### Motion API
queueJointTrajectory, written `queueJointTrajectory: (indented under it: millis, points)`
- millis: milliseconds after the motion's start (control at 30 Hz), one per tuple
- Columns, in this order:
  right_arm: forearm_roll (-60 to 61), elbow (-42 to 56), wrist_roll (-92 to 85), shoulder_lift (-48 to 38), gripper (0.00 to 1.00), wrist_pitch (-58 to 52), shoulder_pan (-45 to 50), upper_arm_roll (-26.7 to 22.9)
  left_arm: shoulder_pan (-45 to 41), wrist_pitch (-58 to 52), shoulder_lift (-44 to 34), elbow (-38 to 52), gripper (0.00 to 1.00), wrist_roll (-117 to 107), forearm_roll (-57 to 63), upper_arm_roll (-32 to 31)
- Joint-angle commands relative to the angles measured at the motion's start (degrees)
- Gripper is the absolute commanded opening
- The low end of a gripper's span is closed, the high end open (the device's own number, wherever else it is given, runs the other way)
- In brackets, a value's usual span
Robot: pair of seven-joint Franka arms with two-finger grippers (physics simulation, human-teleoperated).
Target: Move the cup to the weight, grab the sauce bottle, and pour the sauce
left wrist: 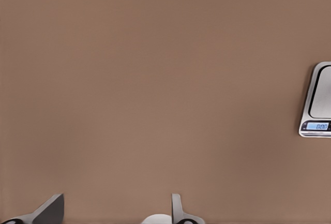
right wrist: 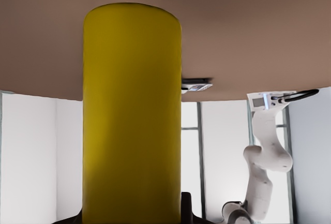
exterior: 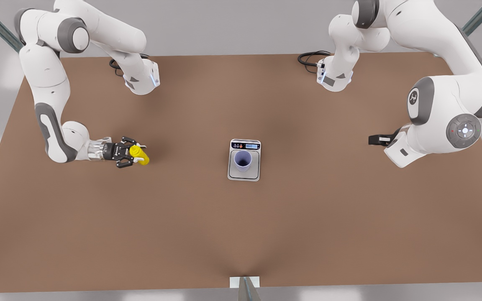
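The small lavender-blue tapered cup already stands upright on the grey plate of the flat silver digital kitchen scale, which sits near the middle of the brown tabletop; I judge the first step finished.

The right gripper, at about 9 o'clock from the scale in the front view and well apart from it, has its black fingers clamped around the bright yellow cylindrical squeeze bottle. The right wrist view looks straight at the yellow body close up, with the scale small in the distance beyond it. Whether the bottle has fully left the table is hard to tell from above (the shadow beneath it is too faint to settle the matter), so the pick-up looks gripped and perhaps under way rather than clearly complete.

The left gripper waits at about 3 o'clock from the scale, also well apart. In the left wrist view its two grey fingertips stand spread with nothing between them, over bare table, and the scale shows with its lit display.

What is left, by my reading: carry the bottle across to the cup, tip its nozzle over the rim, and pour.
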Motion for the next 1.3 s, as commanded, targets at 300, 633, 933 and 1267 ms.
queueJointTrajectory:
  millis: [300, 633, 933, 1267]
  points:
    - [-0.24, 0.16, -2.73, 2.2, 0.96, 1.03, 0.26, 0.01, 0.0, 0.09, 0.17, 0.0, 1.0, 0.07, 0.08, 0.01]
    - [-0.51, 1.04, -2.82, 3.26, 1.0, 1.03, 0.09, 0.01, 0.0, 0.18, 0.26, 0.0, 1.0, -0.02, 0.08, 0.01]
    - [-0.77, 1.92, -2.38, 3.17, 1.0, 1.11, -0.09, 0.01, -0.09, 0.0, 0.26, 0.17, 1.0, -0.02, 0.17, -0.08]
    - [-7.35, 1.92, -4.05, 2.38, 1.0, 0.5, -2.55, -3.15, -0.18, -0.18, 0.26, 0.26, 1.0, -0.1, 0.17, -0.17]
